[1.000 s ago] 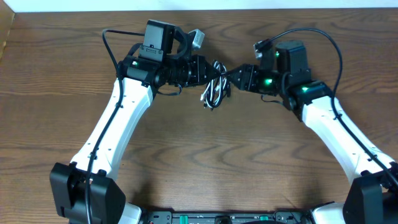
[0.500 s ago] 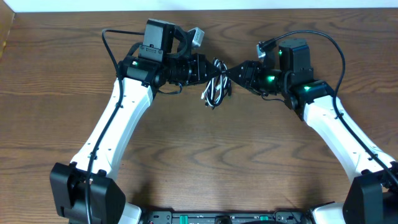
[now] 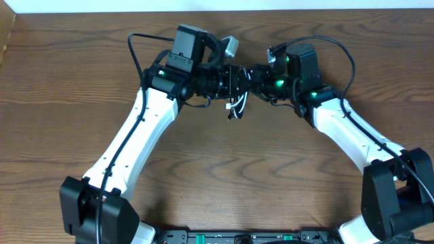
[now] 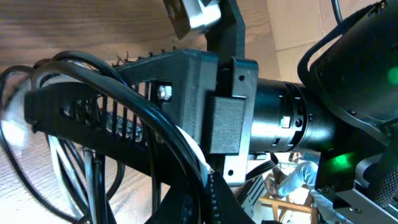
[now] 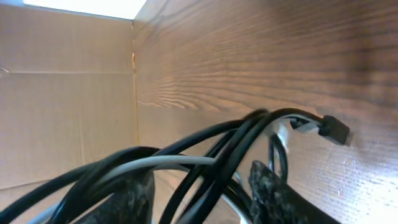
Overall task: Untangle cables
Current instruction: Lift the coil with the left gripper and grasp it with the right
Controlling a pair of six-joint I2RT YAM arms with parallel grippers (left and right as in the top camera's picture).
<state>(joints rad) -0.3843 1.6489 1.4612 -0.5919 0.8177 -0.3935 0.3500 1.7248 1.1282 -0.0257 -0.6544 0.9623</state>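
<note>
The cables (image 3: 237, 106), one black and one white, hang as a tangled bundle at the far middle of the table. My left gripper (image 3: 232, 79) and right gripper (image 3: 253, 76) meet nose to nose around the bundle. In the left wrist view the left gripper (image 4: 199, 205) looks shut on the cables (image 4: 155, 121), which loop over the right gripper's ribbed fingers. In the right wrist view the right gripper (image 5: 202, 199) has its fingers apart, with black and white strands (image 5: 205, 162) crossing the gap. A black plug end (image 5: 333, 129) sticks out over the wood.
The wooden table (image 3: 224, 176) stretches toward the front. A cardboard wall (image 5: 62, 93) stands at the table's left edge. The arms' own thick black wires (image 3: 339, 47) arch above both wrists.
The left gripper moved right and the right gripper moved left, so they now almost touch. The bundle, hanging bunched below them before, is now mostly tucked between them.
</note>
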